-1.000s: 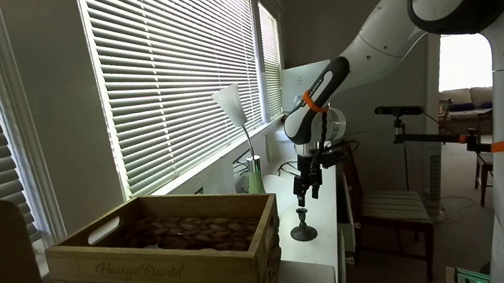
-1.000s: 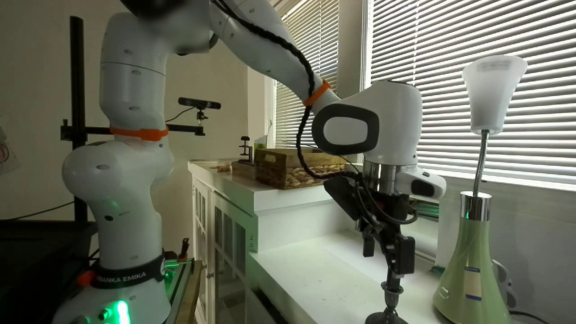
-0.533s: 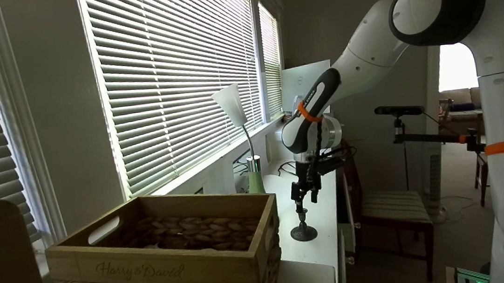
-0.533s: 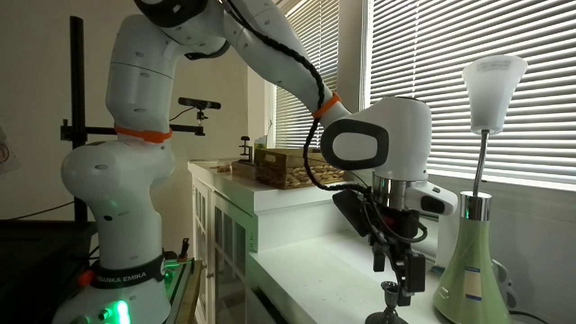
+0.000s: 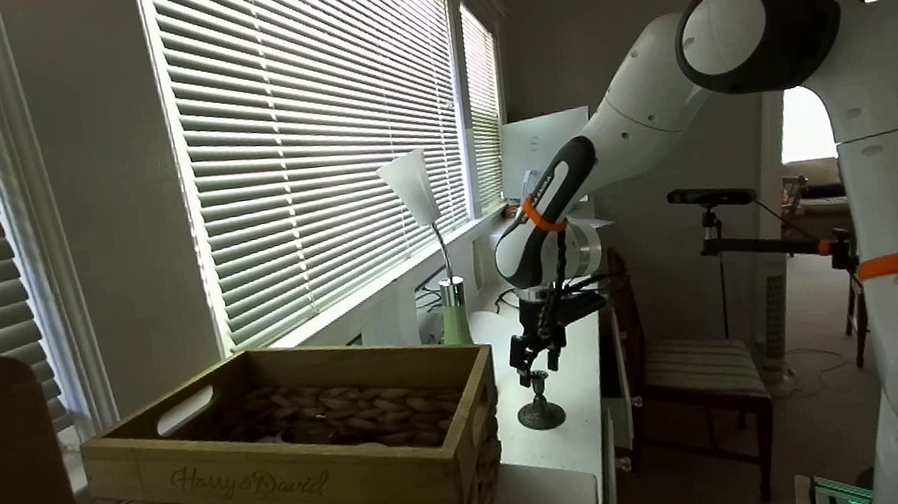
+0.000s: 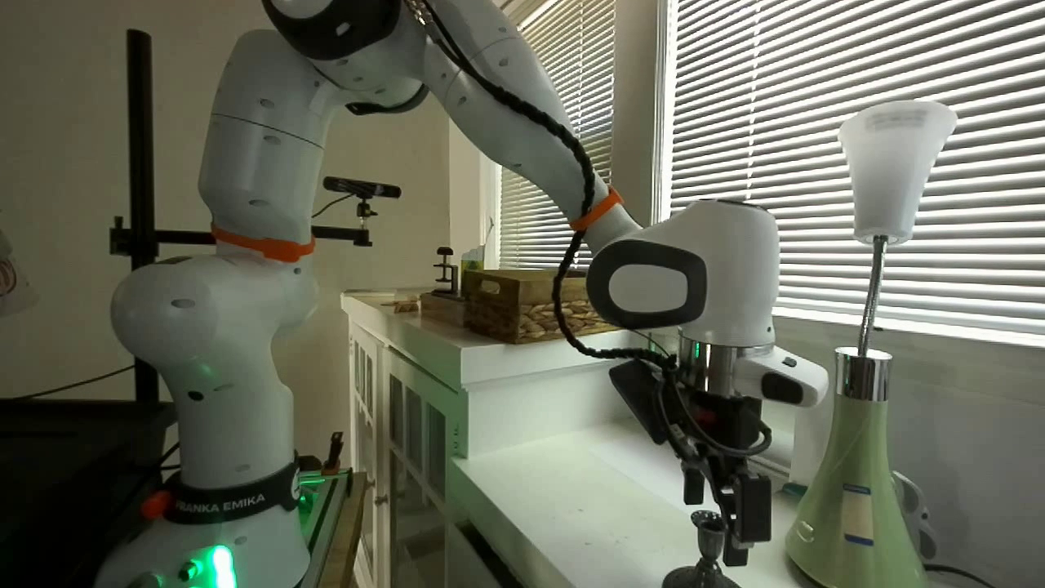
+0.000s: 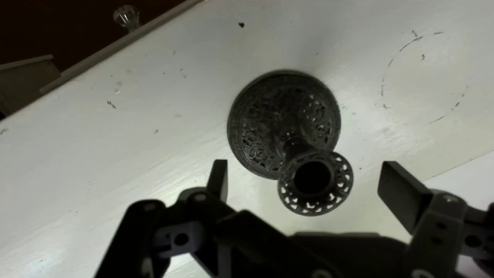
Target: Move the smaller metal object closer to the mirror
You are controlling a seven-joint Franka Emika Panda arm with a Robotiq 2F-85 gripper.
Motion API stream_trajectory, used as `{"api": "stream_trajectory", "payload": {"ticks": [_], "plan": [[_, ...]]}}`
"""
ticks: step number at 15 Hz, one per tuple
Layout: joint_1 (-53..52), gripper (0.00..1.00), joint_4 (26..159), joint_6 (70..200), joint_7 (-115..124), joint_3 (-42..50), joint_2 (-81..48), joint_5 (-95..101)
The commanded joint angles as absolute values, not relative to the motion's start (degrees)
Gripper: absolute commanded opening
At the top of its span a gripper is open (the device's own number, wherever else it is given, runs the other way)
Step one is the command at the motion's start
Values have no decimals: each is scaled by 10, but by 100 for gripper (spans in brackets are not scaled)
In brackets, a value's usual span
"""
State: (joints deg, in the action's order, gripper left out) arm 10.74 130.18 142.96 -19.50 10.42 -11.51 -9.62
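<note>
The smaller metal object is a dark candlestick with a round pierced base [image 7: 258, 131] and a flared cup top. It stands upright on the white counter and shows in both exterior views [image 5: 541, 415] [image 6: 709, 531]. My gripper [image 7: 305, 177] points down over it and is open. In the wrist view the cup top lies between the two fingers, with a gap on each side. The gripper also shows low at the candlestick's top in both exterior views [image 5: 539, 369] [image 6: 716, 527]. The base is cut by the bottom edge in an exterior view. I cannot make out the mirror.
A green lamp [image 6: 849, 482] with a frosted shade stands near the window wall, close to the gripper. A wooden woven box [image 5: 294, 485] sits on the higher counter. The counter's front edge [image 7: 115, 48] has a glass-knobbed drawer below. A pale sheet [image 7: 471, 177] lies on the counter.
My gripper has come down and shifted until its fingers are on either side of the candlestick's top. The candlestick has not moved.
</note>
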Motion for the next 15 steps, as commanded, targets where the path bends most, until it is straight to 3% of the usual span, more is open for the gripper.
{"api": "stream_trajectory", "payload": {"ticks": [1,2,4,8,15], "plan": [[115,100,1296,1449,-179,89,-130,-96],[114,85,1295,1454,-175,89,-132,-92],[114,66,1295,1460,-173,88,-134,-86],[113,36,1298,1466,-168,86,-133,-83],[107,29,1300,1455,-156,78,-120,-79]]}}
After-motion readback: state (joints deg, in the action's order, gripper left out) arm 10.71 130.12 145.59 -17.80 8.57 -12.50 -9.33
